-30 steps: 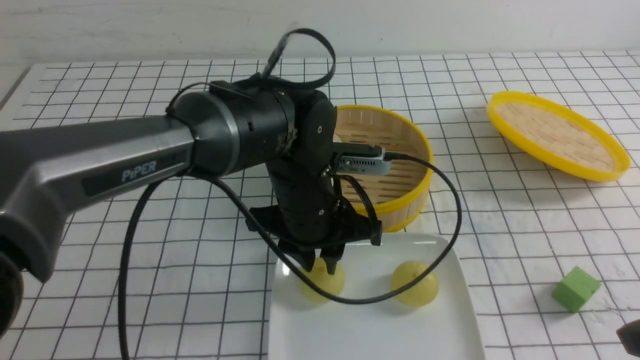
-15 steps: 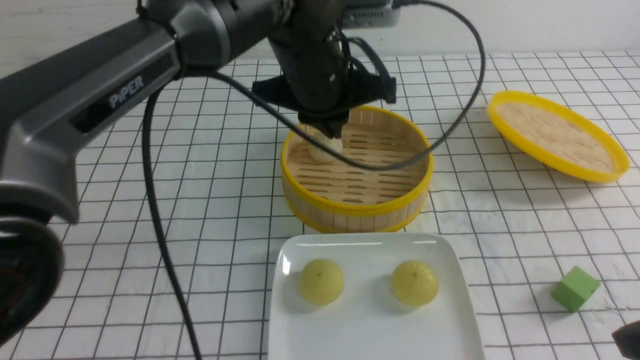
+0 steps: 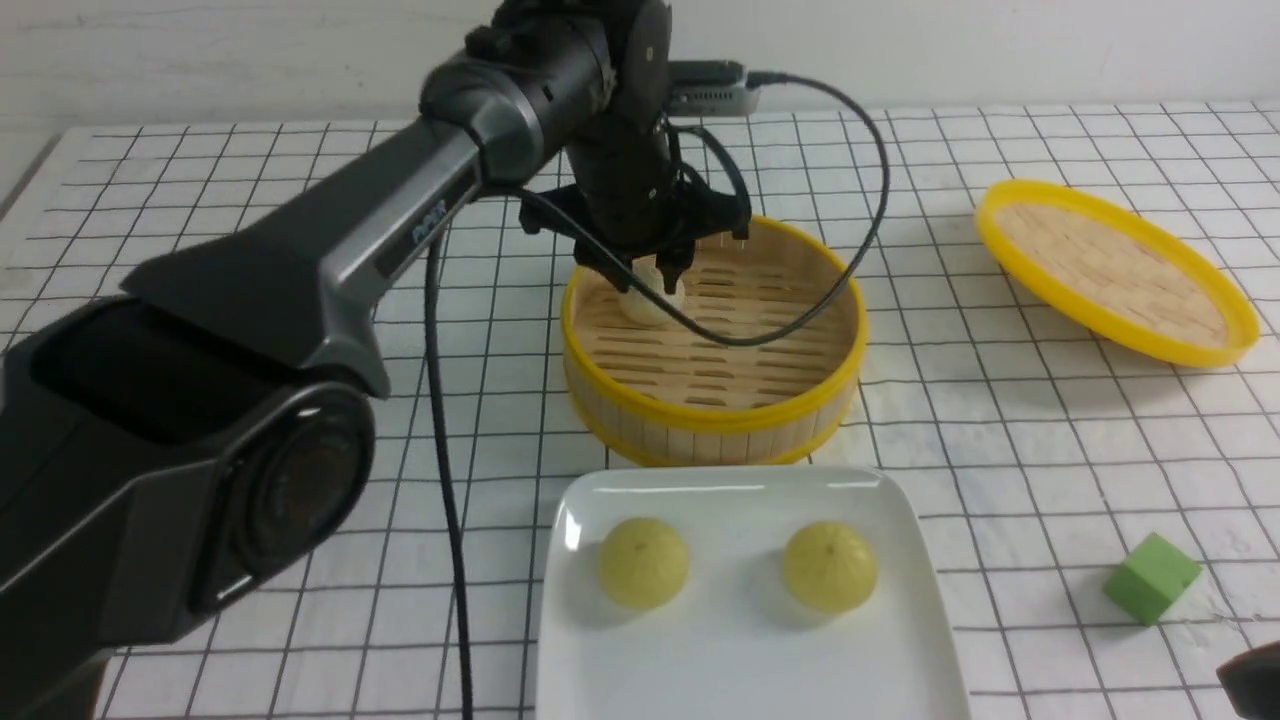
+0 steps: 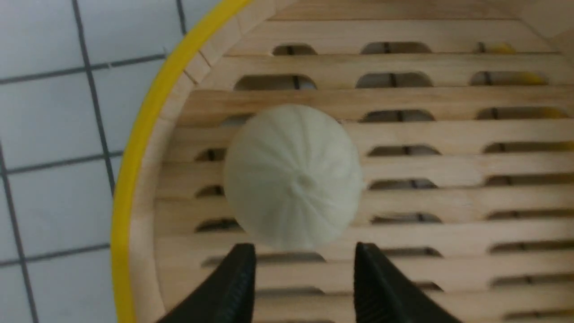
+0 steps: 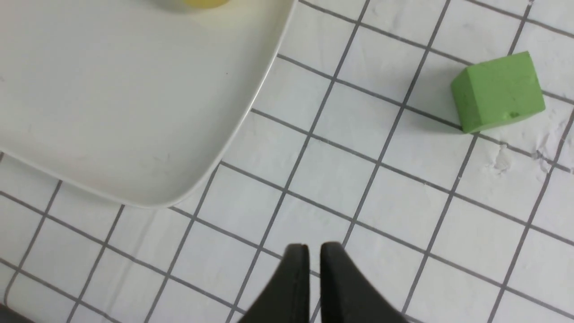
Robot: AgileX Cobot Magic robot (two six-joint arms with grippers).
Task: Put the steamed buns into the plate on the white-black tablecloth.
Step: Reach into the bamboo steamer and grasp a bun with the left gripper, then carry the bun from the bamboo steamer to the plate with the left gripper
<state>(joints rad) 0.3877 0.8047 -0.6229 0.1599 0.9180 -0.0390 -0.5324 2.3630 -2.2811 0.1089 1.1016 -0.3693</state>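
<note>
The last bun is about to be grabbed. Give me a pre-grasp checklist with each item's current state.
1. Left gripper open and empty: ok, jaws apart with nothing between them.
2. Lined up with the pale bun: ok, the bun sits just ahead of the gap.
3. Gap wide enough for the bun: cannot tell.
4. Bun free of the steamer basket wall: ok, it is near the wall but apart.
5. Room on the plate: ok, two yellow-green buns sit in its far half and the near half is bare.
6. Right gripper out of the way: ok, it is over the cloth beside the plate's corner.
</note>
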